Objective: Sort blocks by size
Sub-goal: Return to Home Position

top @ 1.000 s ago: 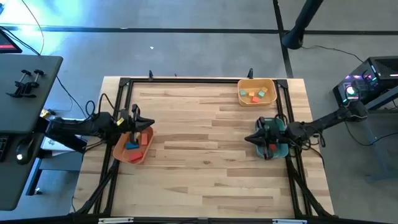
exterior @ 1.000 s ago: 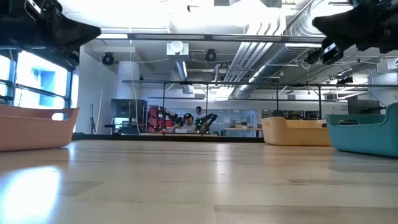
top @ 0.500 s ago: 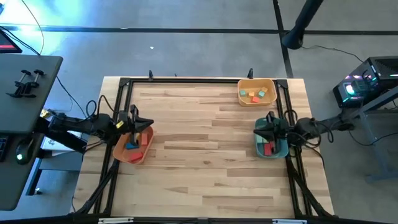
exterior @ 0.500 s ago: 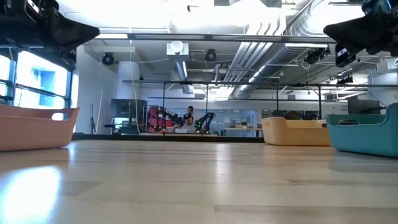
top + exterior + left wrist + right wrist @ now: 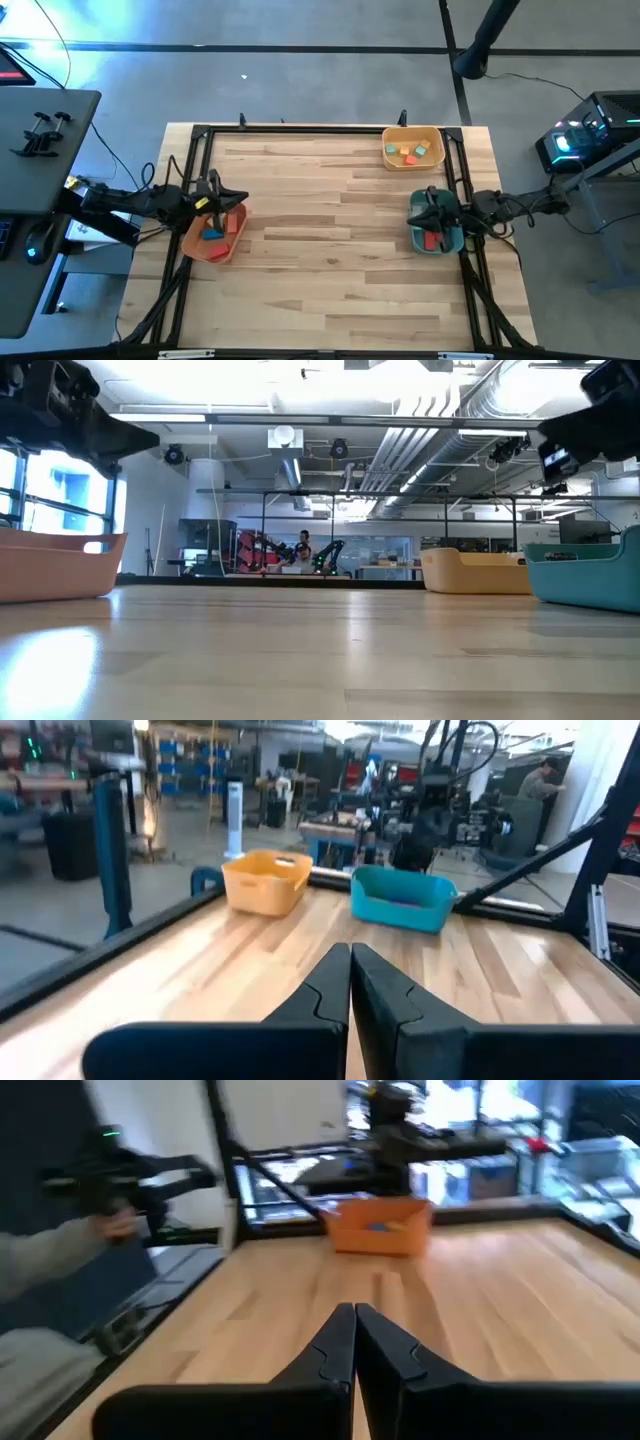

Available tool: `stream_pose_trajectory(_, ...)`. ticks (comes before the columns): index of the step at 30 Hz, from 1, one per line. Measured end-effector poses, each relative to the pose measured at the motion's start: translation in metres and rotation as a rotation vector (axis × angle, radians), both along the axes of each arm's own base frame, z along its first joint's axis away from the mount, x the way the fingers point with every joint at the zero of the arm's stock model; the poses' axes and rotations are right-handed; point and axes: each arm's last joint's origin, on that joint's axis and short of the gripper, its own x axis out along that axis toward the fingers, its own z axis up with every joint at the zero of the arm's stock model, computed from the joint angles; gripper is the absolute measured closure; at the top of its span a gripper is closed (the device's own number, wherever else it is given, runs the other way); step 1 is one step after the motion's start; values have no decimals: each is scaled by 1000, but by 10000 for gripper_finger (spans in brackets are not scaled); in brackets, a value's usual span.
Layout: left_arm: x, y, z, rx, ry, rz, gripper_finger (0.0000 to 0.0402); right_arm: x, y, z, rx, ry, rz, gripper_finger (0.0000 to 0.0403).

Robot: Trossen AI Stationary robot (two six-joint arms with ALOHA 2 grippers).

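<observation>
The blocks lie in three bins. A blue block (image 5: 211, 235) and a red block (image 5: 232, 224) rest in the orange bin (image 5: 200, 247) at the left. Another red block (image 5: 432, 240) lies in the teal bin (image 5: 447, 244) at the right. Orange, teal and light green blocks (image 5: 409, 153) sit in the yellow bin (image 5: 412, 133) at the far right. My left gripper (image 5: 243, 197) hangs shut and level above the orange bin. My right gripper (image 5: 411, 212) hangs shut and level above the teal bin. Both wrist views show nothing between the shut fingers (image 5: 350, 952) (image 5: 354, 1312).
A black frame (image 5: 300, 127) runs along the table's edges. Bare wood (image 5: 330, 230) spreads between the bins. In the right wrist view, a person's grey sleeve (image 5: 50, 1255) and a hand on a dark device show beyond the table's left edge.
My right gripper has drawn back toward the table's right edge, from over the teal bin's inner side to above it, and levelled out, staying shut. My left gripper has hardly moved, still shut. No block has moved.
</observation>
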Motion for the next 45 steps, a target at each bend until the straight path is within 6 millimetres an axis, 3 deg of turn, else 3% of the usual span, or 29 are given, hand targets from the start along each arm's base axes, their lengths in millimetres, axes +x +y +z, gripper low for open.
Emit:
stream_pose_trajectory(4,0,0,0,-17,-5,-3,401,0,1,5,-74,-63,76,403)
stream_pose_trajectory(8,0,0,0,-18,-6,-15,401,1,-7,5,-98,-67,34,403)
stream_pose_trajectory(14,0,0,1,-12,-12,-16,401,3,-18,5,-37,-93,36,403)
stream_pose_trajectory(16,0,0,1,-12,-10,-16,401,6,-20,-3,-14,-134,45,403)
stream_pose_trajectory(28,1,-1,-2,-22,15,-17,401,8,-25,-9,64,-74,9,403)
stream_pose_trajectory(31,1,-1,-2,-54,9,-16,401,8,-27,-9,126,-73,-84,403)
stream_pose_trajectory(34,1,-1,-2,-36,15,-16,401,8,-30,-10,65,-79,-191,403)
stream_pose_trajectory(45,1,-1,-2,-22,18,-16,401,8,-29,-13,139,-45,-183,402)
